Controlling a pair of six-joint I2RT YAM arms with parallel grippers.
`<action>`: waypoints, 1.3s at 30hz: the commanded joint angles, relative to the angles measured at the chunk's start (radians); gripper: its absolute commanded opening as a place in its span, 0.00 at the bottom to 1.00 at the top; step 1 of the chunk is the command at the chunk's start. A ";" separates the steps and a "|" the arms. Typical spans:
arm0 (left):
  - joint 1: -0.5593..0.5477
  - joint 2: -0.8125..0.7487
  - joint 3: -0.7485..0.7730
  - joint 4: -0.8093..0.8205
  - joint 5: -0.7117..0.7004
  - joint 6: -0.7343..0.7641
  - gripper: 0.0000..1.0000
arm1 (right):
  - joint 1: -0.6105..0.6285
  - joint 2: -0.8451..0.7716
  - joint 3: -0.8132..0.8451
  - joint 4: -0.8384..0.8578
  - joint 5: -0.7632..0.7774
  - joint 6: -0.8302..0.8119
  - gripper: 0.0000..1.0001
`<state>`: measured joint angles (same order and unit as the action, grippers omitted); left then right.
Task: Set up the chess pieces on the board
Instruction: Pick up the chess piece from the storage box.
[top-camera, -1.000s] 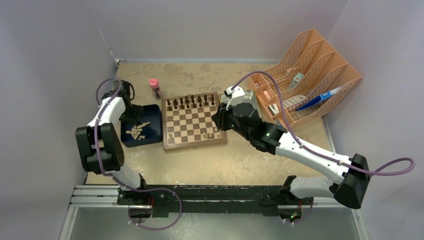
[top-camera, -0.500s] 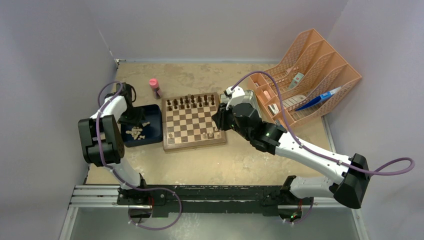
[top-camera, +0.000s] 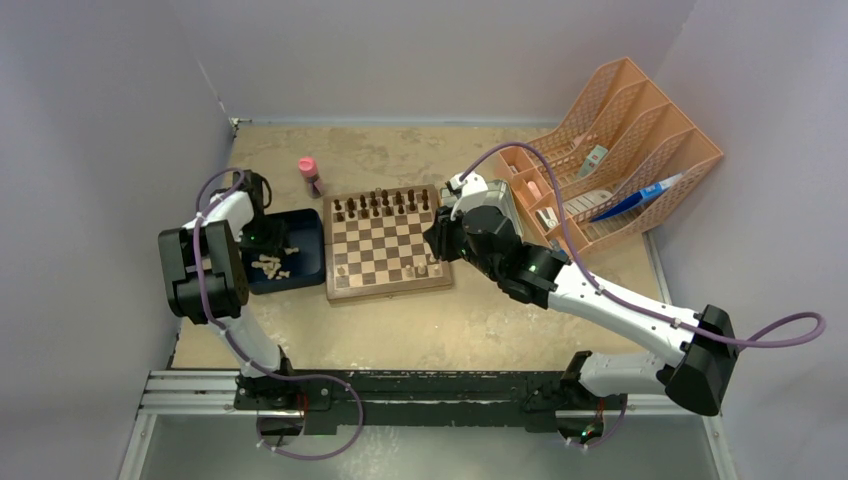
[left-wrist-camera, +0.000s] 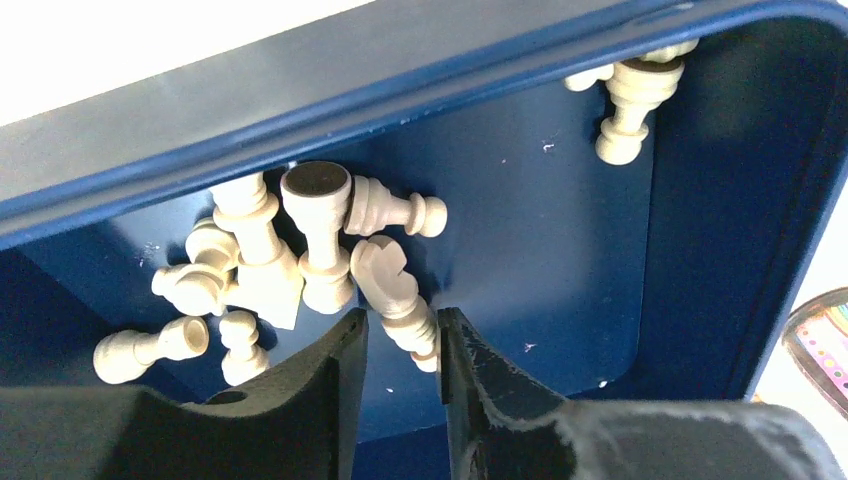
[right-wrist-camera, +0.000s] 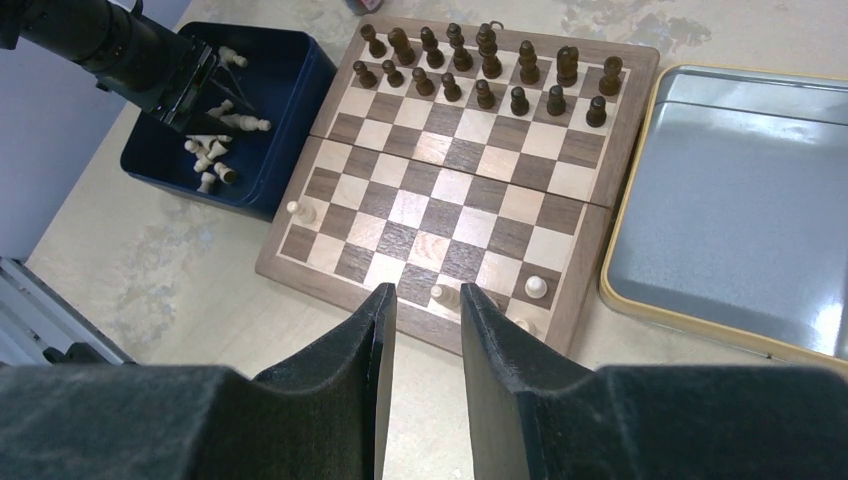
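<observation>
The board (top-camera: 385, 245) carries dark chess pieces (right-wrist-camera: 480, 70) on its two far rows and a few pale ones (right-wrist-camera: 537, 286) near its near edge and left border. Several more pale pieces (left-wrist-camera: 300, 240) lie in a heap in the dark blue tray (left-wrist-camera: 560, 230). My left gripper (left-wrist-camera: 402, 318) is down in the tray, open. A lying pale piece with a notched head (left-wrist-camera: 392, 280) sits between its fingers, touching the right one, with a gap at the left one. My right gripper (right-wrist-camera: 425, 295) hangs open and empty above the board's right edge.
A grey metal tin (right-wrist-camera: 740, 200) lies right of the board, under my right arm. A pink-capped bottle (top-camera: 310, 176) stands behind the tray. An orange file rack (top-camera: 620, 140) fills the back right corner. Walls close in at left, back and right.
My left gripper has moved lower and nearer into the tray, and its jaws have narrowed around a pale piece. The right arm has not moved.
</observation>
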<state>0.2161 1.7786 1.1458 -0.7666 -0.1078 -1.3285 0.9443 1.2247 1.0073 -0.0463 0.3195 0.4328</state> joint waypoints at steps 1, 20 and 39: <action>0.008 -0.008 -0.017 0.020 -0.006 -0.032 0.29 | 0.007 0.004 0.036 0.029 0.004 -0.016 0.33; 0.008 -0.318 -0.084 0.041 -0.024 0.042 0.06 | 0.006 -0.026 0.022 0.019 0.010 0.010 0.33; -0.031 -0.794 -0.444 0.714 0.670 0.574 0.00 | 0.007 -0.034 0.002 0.200 -0.106 0.063 0.34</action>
<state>0.2096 0.9981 0.7341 -0.2848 0.2878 -0.8661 0.9443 1.2236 0.9985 0.0250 0.2485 0.4820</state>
